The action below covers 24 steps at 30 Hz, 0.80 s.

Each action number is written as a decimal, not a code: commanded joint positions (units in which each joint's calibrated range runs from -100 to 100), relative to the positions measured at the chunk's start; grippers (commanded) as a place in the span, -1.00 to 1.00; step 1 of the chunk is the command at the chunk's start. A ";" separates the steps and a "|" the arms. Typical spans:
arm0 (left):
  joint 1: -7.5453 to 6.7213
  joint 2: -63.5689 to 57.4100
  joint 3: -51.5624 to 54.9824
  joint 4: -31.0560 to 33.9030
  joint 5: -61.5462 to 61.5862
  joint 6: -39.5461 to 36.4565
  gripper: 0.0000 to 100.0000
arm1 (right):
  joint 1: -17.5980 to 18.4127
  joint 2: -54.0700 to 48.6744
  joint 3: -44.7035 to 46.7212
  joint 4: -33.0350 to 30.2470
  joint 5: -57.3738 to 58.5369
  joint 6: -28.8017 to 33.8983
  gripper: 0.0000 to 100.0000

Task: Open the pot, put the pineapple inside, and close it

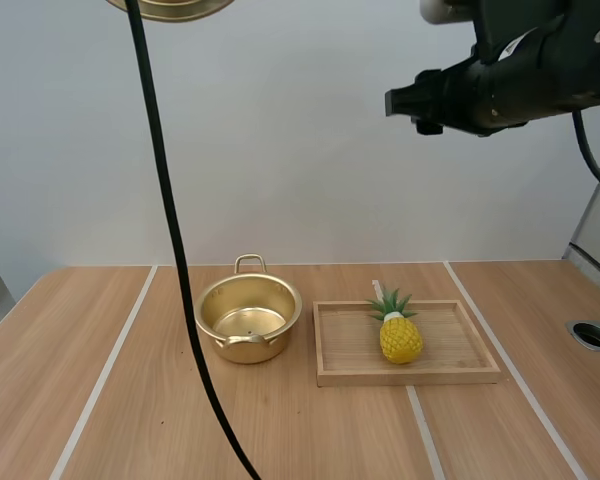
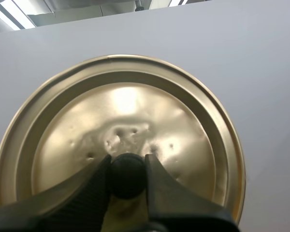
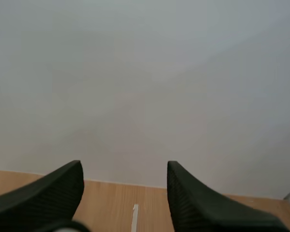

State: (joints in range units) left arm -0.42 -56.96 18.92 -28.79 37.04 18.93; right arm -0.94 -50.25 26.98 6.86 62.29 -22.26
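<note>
A golden pot (image 1: 248, 320) stands open on the table, left of a wooden tray (image 1: 460, 372). A yellow pineapple (image 1: 400, 335) with green leaves lies on that tray. My left gripper (image 2: 127, 175) is shut on the black knob (image 2: 127, 176) of the golden lid (image 2: 121, 135), held high in the air; the lid's rim (image 1: 170, 8) shows above the table's left part. My right gripper (image 3: 124, 186) is open and empty, pointing at the wall above the table's far edge. Its arm (image 1: 500, 75) hovers high over the tray's right side.
A round metal grommet (image 1: 592, 335) is set into the table at the right edge. Pale stripes run across the wooden tabletop (image 1: 110, 410).
</note>
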 commanded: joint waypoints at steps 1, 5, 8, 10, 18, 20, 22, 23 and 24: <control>-0.18 -0.30 -0.25 -0.52 -1.20 -0.54 -1.00 | -0.29 1.68 -0.56 -0.20 3.28 -0.55 0.96; -0.18 -0.30 -0.25 -0.52 -1.20 -0.54 -1.00 | -0.29 2.68 -0.56 -0.30 3.78 -0.55 0.99; -0.18 -0.30 -0.25 -0.52 -1.20 -0.54 -1.00 | -0.29 2.68 -0.56 -0.17 3.78 -0.55 0.99; -0.18 -0.30 -0.25 -0.52 -1.20 -0.54 -1.00 | -0.29 2.68 -0.56 -0.17 4.13 -0.55 0.99; -0.18 -0.30 -0.25 -0.52 -1.20 -0.54 -1.00 | -0.29 5.09 -0.56 -0.07 8.45 -1.71 0.99; -0.18 -0.30 -0.25 -0.52 -1.20 -0.54 -1.00 | -0.29 5.82 -0.56 -0.07 8.45 -1.71 0.99; -0.18 -0.30 -0.25 -0.52 -1.20 -0.54 -1.00 | -0.29 6.52 -0.56 -0.07 8.97 -1.71 0.99; -0.18 -0.30 -0.25 -0.52 -1.20 -0.54 -1.00 | -0.29 6.71 -0.56 -0.07 9.13 -1.71 0.99; -0.18 -0.30 -0.25 -0.52 -1.20 -0.54 -1.00 | -0.29 7.18 -0.26 -0.07 9.70 -1.71 0.99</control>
State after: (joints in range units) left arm -0.42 -56.96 18.92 -28.79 37.04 18.93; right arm -0.94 -43.48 26.98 6.86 71.29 -23.53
